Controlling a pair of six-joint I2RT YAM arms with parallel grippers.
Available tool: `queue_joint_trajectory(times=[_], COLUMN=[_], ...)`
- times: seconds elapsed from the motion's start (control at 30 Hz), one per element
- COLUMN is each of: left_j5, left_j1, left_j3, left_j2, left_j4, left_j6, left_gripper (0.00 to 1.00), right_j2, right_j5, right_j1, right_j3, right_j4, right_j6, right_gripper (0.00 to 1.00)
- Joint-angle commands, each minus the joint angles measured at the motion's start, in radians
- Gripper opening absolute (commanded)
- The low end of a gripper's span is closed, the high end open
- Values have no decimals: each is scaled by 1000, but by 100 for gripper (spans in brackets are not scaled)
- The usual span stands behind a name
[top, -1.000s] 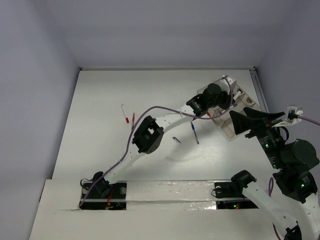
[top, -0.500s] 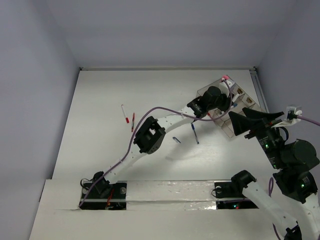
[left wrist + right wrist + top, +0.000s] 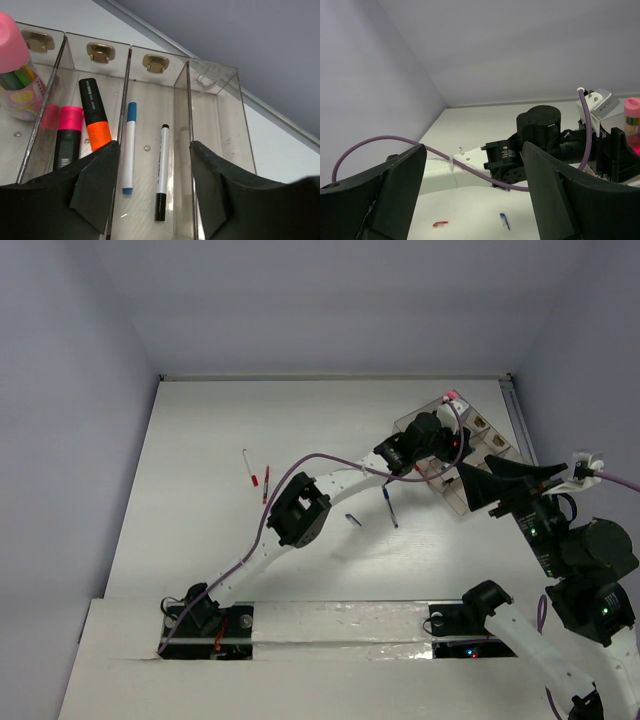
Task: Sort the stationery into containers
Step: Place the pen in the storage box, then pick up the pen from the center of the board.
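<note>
My left gripper (image 3: 154,146) hangs open over the clear organiser tray (image 3: 215,75), with nothing between its fingers. A white pen with a black cap (image 3: 162,172) lies in the compartment under the gap, next to a blue-capped pen (image 3: 129,147). The neighbouring compartment holds an orange marker (image 3: 95,120) and a pink one (image 3: 67,137). A pink-capped bottle (image 3: 15,75) stands at the left end. From above, the left gripper (image 3: 440,440) covers the tray (image 3: 482,430). A blue pen (image 3: 389,508), a red pen (image 3: 266,483) and a white pen (image 3: 248,467) lie on the table. My right gripper (image 3: 466,487) is open and empty beside the tray.
The left arm's purple cable (image 3: 320,458) arcs over the table and crosses the right wrist view (image 3: 470,172). A short blue piece (image 3: 353,519) and a red piece (image 3: 440,224) lie on the table. Walls close in the left, back and right.
My left gripper has moved slightly down over the tray, and its jaws have parted. The right arm has not moved.
</note>
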Motion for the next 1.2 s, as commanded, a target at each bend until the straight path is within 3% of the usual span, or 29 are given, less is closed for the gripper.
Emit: queue_joint_trajectory(times=[0.0,0.4,0.53,0.6,0.67,0.83,0.87,1.03,1.17], left_j5=[-14,-80,-274,-385,-488,-611,-623,-700,-752], left_j1=[-1,57,112,112,121,121,121,121,121], left_j3=[-43,-480,-739,-952,-1174,-1448,-1460,-1473,-1480], left_j2=[-112,-750,-1016,-1207,-1418,-1842,-1890,-2084,-2176], left_j4=[52,151,125,112,97,-76,-119,-441,-560], left_j6=[29,69,-7,-60,-133,-258,-261,-278,-267], left_gripper=[59,77,80,82,86,97,99,99,99], right_j2=[21,62,151,201,296,593,594,937,1191], right_j5=[16,50,22,-25,-70,-219,-219,-156,-105], right_j1=[2,2,2,2,2,15,34,193,285], right_j3=[20,86,55,29,-17,-63,-51,90,268], right_j4=[19,-25,-6,23,92,284,295,321,304], right_j6=[-28,-52,-48,-45,-20,37,37,-18,-55], right_gripper=[83,80,79,79,78,77,77,78,78])
